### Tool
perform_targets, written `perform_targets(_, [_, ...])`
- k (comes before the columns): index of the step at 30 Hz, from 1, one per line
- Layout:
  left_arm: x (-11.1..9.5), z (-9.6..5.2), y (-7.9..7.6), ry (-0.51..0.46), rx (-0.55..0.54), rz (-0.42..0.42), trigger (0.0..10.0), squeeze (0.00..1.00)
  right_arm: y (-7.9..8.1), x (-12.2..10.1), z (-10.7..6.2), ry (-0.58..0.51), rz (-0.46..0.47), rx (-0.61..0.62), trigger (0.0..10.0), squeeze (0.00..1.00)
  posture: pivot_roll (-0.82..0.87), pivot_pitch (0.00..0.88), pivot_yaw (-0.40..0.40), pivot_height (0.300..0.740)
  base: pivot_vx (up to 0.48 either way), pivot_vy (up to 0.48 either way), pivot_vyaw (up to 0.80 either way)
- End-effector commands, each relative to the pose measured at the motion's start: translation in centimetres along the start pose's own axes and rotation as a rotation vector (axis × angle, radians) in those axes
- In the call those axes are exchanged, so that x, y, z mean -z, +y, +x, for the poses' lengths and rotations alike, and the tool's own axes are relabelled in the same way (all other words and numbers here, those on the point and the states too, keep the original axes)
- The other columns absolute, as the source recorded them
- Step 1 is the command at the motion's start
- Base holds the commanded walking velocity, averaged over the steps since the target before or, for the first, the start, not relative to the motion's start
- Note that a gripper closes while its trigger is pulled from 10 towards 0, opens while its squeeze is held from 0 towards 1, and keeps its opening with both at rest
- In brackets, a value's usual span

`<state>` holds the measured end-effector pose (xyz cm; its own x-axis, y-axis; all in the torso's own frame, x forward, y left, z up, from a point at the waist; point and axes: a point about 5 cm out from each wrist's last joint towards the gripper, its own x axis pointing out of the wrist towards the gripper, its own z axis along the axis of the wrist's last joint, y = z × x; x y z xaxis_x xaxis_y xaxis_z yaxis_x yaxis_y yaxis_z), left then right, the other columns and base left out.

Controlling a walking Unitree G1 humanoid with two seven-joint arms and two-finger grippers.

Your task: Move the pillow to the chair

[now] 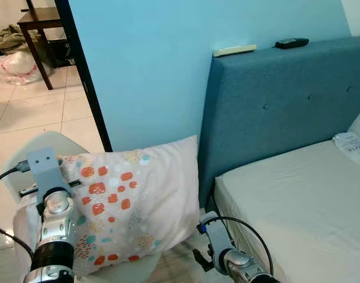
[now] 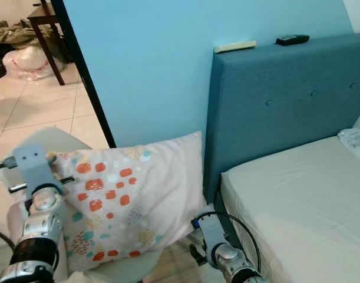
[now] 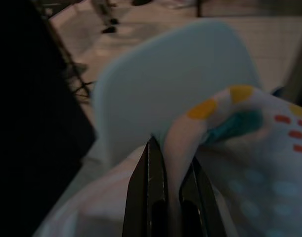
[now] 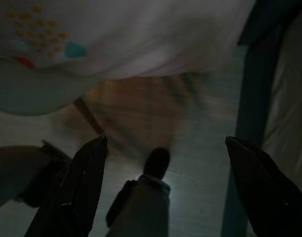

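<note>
The main risk is that the pillow (image 1: 129, 203) tips off the chair (image 1: 35, 147) once it is let go: it stands propped on edge across the seat, its far side leaning toward the blue headboard (image 1: 280, 106) and one lower corner hanging past the seat over the floor, so a quick release or a sideways tug as the left hand (image 3: 171, 195) pulls away could drag it over the rim. The fabric could also snag between the fingers, since only a thin fold at the pillow's corner is pinched. In the left wrist view that hand is clenched on that fold, with the pale chair back rising just behind it; in the head views the same hand sits at the pillow's left edge, low against the chair. The right hand (image 4: 165, 168) hangs released, fingers spread wide, below the pillow's underside and over the floor between chair and bed (image 1: 297, 200), touching nothing. That view is dark, so how much of the pillow's weight the seat actually carries is hard to say.
</note>
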<state>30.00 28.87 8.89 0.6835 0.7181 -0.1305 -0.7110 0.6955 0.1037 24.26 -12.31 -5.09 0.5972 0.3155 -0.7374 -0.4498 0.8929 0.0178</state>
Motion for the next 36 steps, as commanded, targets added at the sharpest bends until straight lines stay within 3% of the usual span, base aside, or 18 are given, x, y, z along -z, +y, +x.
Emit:
perform_targets(1, [0.3, 0.4, 1.6, -0.01, -0.065, 0.006, 10.0, 0.0, 0.6, 0.2, 0.1, -0.007, 0.014, -0.03, 10.0, 0.0, -0.05, 0.107, 0.0, 0.661, 0.0, 0.0, 0.0])
perform_targets(6, [1.2, 0.5, 2.4, 0.023, -0.096, -0.009, 10.0, 0.0, 1.2, 0.2, 0.1, -0.009, -0.001, -0.066, 10.0, 0.0, -0.05, 0.112, -0.001, 0.641, 0.0, 0.0, 0.0])
perform_targets(15, [3.1, -0.3, 1.5, 0.08, -0.071, -0.001, 10.0, 0.0, 1.4, 0.0, 0.2, -0.014, -0.044, -0.067, 10.0, 0.0, -0.05, 0.122, 0.001, 0.596, 0.0, 0.0, 0.0])
perform_targets(26, [4.4, -0.6, 0.7, 0.119, -0.018, 0.017, 10.0, 0.0, 1.5, 0.2, 0.2, -0.014, -0.065, -0.068, 10.0, 0.0, -0.05, 0.116, 0.001, 0.596, 0.0, 0.0, 0.0])
perform_targets(36, [4.5, -1.0, -1.0, 0.126, 0.082, 0.039, 10.0, 0.0, 1.4, 0.5, 0.2, 0.018, -0.091, -0.051, 10.0, 0.0, -0.05, 0.116, 0.009, 0.591, 0.0, 0.0, 0.0])
